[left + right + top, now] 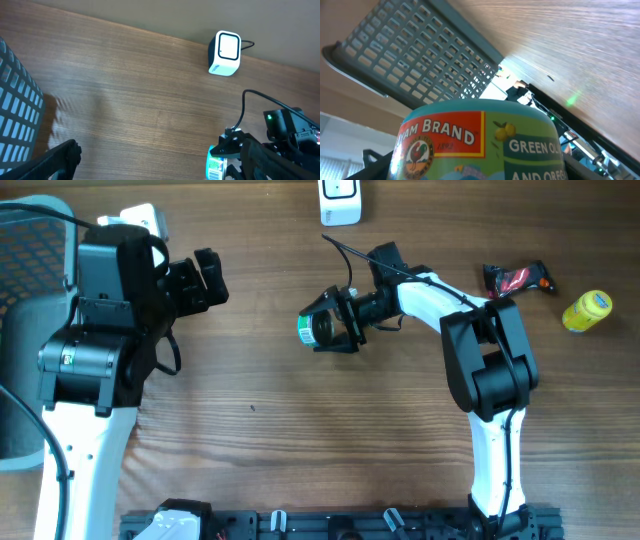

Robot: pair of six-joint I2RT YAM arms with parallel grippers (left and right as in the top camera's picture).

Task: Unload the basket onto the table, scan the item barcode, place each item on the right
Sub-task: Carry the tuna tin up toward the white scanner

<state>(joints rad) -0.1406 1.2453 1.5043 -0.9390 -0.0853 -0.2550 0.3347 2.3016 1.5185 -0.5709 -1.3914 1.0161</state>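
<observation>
From overhead we see the right gripper (330, 326) clamped on the can (306, 328) near the middle of the table (300, 440), well apart from the white scanner (340, 200). The can is tilted, dark round end up and toward the right arm, green label wall toward the left gripper (208, 280), whose fingers stand wide apart. In the left wrist view the can (215, 162) sits at the bottom edge, its barcode (214, 172) facing the camera. In the right wrist view the can (480, 145) fills the bottom, lettering level, axis upright in the picture, the basket (420, 55) behind it.
</observation>
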